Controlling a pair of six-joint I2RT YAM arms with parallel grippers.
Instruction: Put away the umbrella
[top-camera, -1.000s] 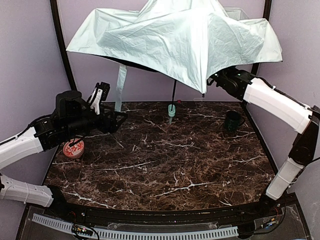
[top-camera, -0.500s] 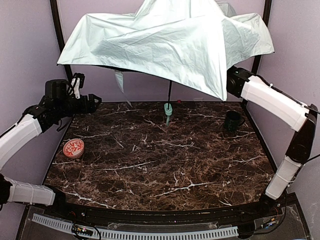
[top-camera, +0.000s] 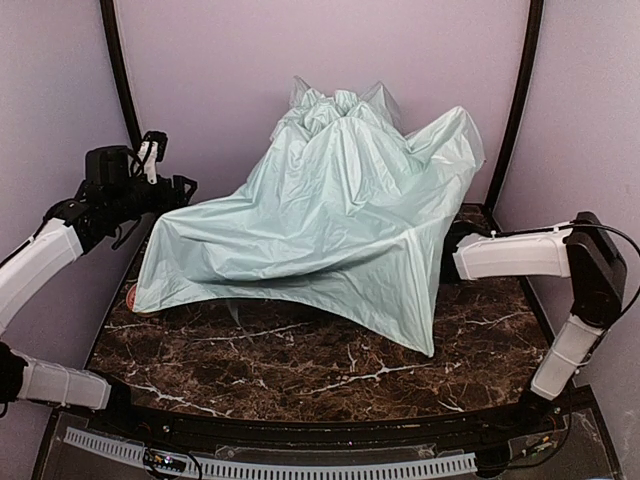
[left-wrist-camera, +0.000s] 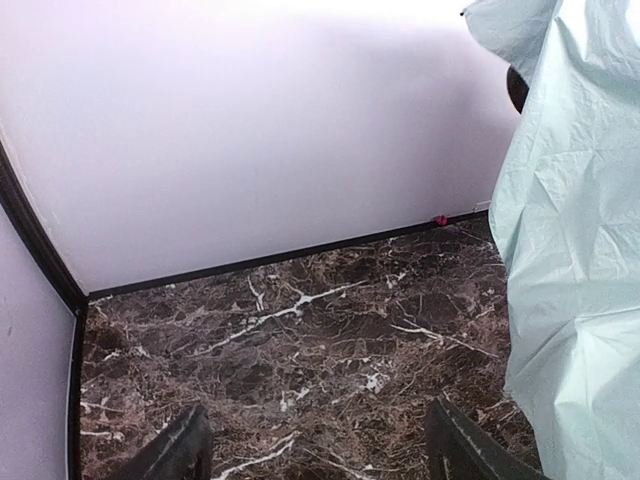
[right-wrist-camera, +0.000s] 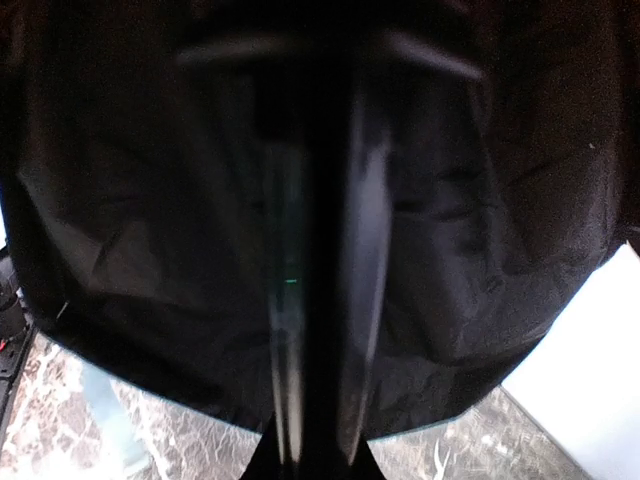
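Umbrella (top-camera: 330, 230) of pale mint-green fabric: open, canopy held up over dark marble table (top-camera: 300, 365) | handling: light, limp slippery cloth over thin ribs; take the shaft, not fabric | my left gripper (left-wrist-camera: 320, 455): wide open, empty, beside canopy edge | my right gripper (right-wrist-camera: 310, 450): closed under black lining, apparently on shaft | obstruction: drape hides the tabletop

crinkled pale-mint cloth on the umbrella (top-camera: 330, 220), faint sheen, black matt lining; glossy brown marble-look table (top-camera: 300, 370)
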